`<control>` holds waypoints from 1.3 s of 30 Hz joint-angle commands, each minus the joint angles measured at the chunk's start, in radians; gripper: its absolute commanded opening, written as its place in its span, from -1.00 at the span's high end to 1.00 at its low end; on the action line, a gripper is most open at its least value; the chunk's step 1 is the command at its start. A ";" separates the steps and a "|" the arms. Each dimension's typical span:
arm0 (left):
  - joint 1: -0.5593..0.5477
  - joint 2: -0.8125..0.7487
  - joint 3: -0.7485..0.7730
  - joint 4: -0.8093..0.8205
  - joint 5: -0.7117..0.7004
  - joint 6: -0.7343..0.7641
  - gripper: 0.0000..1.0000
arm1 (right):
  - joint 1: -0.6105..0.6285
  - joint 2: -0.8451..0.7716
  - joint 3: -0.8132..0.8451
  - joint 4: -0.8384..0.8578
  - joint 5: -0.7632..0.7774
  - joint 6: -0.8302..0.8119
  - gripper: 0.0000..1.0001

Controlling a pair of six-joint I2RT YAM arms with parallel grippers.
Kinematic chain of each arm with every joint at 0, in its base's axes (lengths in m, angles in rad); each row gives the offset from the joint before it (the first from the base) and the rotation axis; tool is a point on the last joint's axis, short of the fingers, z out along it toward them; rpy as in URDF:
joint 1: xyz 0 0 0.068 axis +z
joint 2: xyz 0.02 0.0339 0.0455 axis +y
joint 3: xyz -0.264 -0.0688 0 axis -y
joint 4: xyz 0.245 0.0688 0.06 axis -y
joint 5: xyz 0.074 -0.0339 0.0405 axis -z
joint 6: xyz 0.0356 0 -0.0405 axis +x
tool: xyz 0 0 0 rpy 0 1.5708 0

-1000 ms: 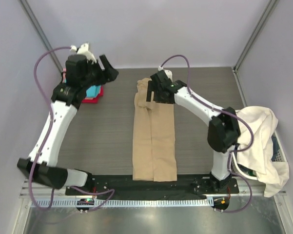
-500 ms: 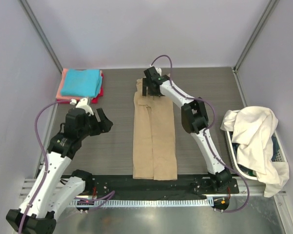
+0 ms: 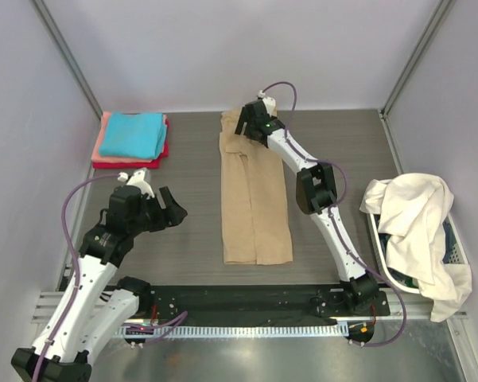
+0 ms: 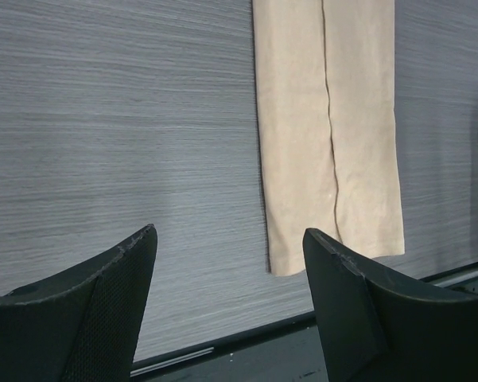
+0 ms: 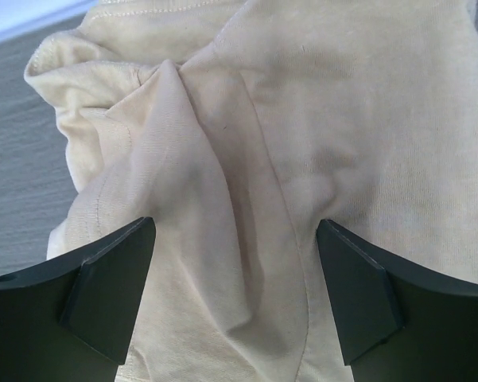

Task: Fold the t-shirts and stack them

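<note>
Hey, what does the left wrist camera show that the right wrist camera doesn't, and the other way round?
Only the left wrist view: the flat, folded near end of the tan t-shirt with its straight hem, a wide stretch of table, and the black rail at its edge. Only the right wrist view: the shirt's bunched, wrinkled far end with a stitched seam, close beneath the right gripper. Both: the same shirt, grey woodgrain tabletop, and open fingers; the left gripper holds nothing either.

L arm (image 3: pixel 83 274) & R arm (image 3: pixel 342 243) had white links w/ black joints; a purple cable (image 3: pixel 68 205) looped along each. Fingers (image 4: pixel 79 310) were matte black wedges. Green light (image 3: pixel 264 124) glowed at 12 o'clock.
</note>
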 commanded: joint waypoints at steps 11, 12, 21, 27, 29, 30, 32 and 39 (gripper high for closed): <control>-0.105 0.131 0.048 -0.031 -0.051 -0.105 -0.66 | -0.009 -0.332 -0.163 0.058 -0.149 -0.017 -0.98; -0.116 0.182 0.070 -0.045 -0.063 -0.102 -0.73 | -0.007 -0.413 -0.200 0.058 -0.146 -0.019 -0.98; -0.113 0.162 -0.089 0.228 0.019 -0.224 -0.99 | -0.009 -1.064 -0.966 0.039 -0.065 -0.019 -0.98; -0.261 0.264 -0.120 0.199 -0.046 -0.269 -0.83 | -0.009 -1.477 -1.522 -0.040 -0.182 0.065 -0.95; -0.304 0.238 -0.145 0.212 -0.074 -0.312 -0.83 | -0.010 -1.555 -1.690 -0.048 -0.267 0.107 -0.86; -0.340 0.233 -0.152 0.216 -0.101 -0.326 -0.83 | -0.003 -1.627 -1.737 -0.050 -0.317 0.139 -0.83; -0.363 0.230 -0.184 0.241 -0.103 -0.358 -0.82 | 0.017 -1.688 -1.849 -0.053 -0.354 0.165 -0.78; -0.470 0.262 -0.289 0.326 -0.140 -0.451 -0.81 | 0.100 -1.782 -2.047 -0.001 -0.385 0.253 -0.59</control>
